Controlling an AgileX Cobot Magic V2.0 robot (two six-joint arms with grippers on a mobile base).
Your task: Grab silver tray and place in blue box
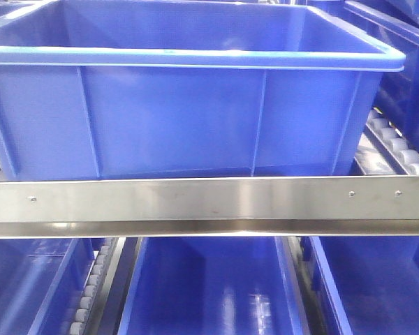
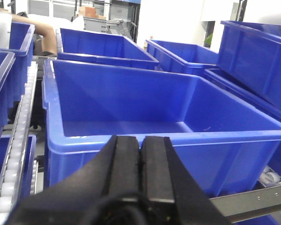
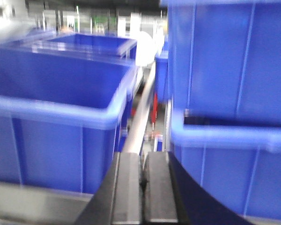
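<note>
While the blue box (image 1: 188,105) stood just beyond a steel rail (image 1: 209,202), the left gripper (image 2: 140,159) hung at its near rim, jaws pressed together, empty. The right gripper (image 3: 141,180) was likewise closed on nothing. No view showed the silver tray.

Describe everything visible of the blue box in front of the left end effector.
The blue box is a deep rectangular crate of solid, glossy blue plastic with a thick rolled rim and vertical ribs on its front wall. It sits upright and looks empty, behind a steel rail. More blue crates flank it. The left end effector is shut, just short of its rim.
</note>
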